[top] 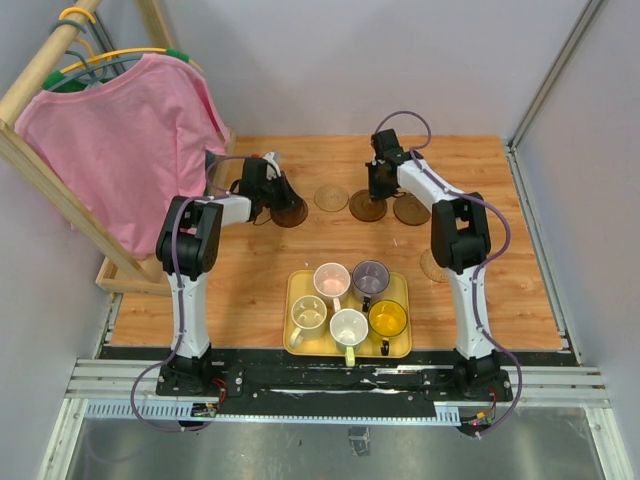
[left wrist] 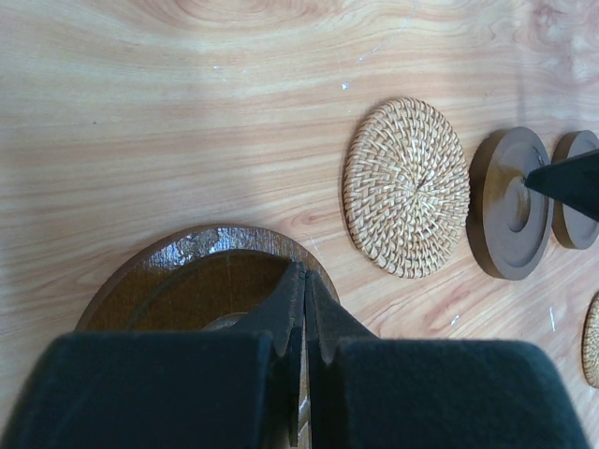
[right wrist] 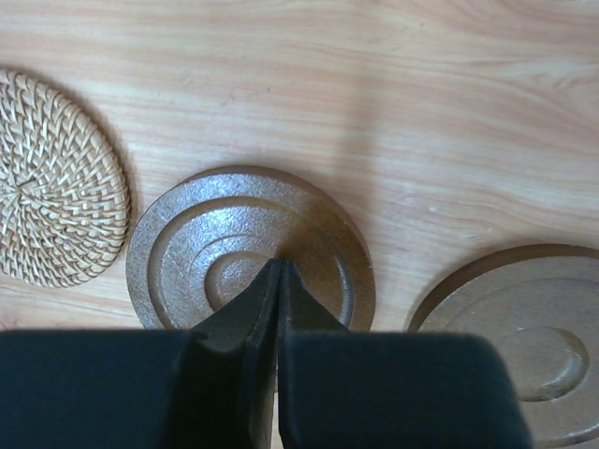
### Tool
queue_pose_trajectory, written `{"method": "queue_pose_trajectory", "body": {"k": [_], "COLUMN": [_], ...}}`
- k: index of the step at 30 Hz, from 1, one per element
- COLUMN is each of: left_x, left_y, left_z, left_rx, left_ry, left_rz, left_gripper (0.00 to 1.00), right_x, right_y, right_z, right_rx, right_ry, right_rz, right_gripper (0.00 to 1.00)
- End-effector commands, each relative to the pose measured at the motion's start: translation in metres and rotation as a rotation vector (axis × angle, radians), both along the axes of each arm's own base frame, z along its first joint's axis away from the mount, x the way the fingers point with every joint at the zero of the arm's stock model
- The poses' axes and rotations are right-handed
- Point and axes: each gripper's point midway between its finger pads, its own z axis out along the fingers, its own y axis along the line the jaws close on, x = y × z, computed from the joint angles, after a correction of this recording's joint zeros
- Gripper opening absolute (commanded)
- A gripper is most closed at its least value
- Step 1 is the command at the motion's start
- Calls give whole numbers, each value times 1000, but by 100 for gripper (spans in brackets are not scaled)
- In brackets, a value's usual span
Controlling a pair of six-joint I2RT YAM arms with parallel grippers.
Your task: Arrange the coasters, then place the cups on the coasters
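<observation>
Several round coasters lie in a row across the far table. My left gripper (top: 283, 196) (left wrist: 304, 273) is shut, holding nothing, its tips resting on a dark brown coaster (top: 291, 214) (left wrist: 178, 290). To its right lies a woven tan coaster (top: 331, 198) (left wrist: 407, 187) (right wrist: 56, 182). My right gripper (top: 372, 196) (right wrist: 280, 267) is also shut and holds nothing, tips on a ringed dark coaster (top: 367, 209) (right wrist: 206, 234). Another brown coaster (top: 411, 210) (right wrist: 524, 327) lies beside it. Cups stand on the yellow tray (top: 296, 345): pink (top: 331, 280), grey-purple (top: 371, 276), cream (top: 308, 314), white-green (top: 348, 326), yellow (top: 387, 318).
A further woven coaster (top: 433, 266) lies partly behind the right arm. A wooden rack with a pink shirt (top: 125, 140) stands at the left, close to the left arm. Grey walls enclose the table at the back and right.
</observation>
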Motion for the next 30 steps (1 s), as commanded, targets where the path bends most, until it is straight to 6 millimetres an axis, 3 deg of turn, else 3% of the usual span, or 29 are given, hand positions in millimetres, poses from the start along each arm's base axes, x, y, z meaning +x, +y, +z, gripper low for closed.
{"method": "queue_pose_trajectory", "body": {"k": [1, 6, 9, 17, 23, 30], "left_x": [-5, 1, -2, -21, -32, -37], "left_y": [6, 7, 7, 13, 22, 30], "left_z": [-13, 7, 20, 50, 37, 12], "left_rx": [51, 57, 39, 21, 64, 109], "left_ry": [42, -4, -35, -109, -76, -13], "left_rz": [1, 11, 13, 23, 41, 68], "left_gripper": [1, 0, 1, 0, 1, 0], "right_x": [14, 14, 8, 7, 13, 17], "right_y": [-1, 31, 60, 108, 127, 132], "right_z": [39, 74, 82, 60, 42, 19], "right_rx": [-2, 62, 93, 113, 155, 162], "right_ry": [-90, -164, -187, -190, -193, -162], "right_rz": [4, 127, 222, 335, 353, 355], "right_gripper": [1, 2, 3, 5, 7, 8]}}
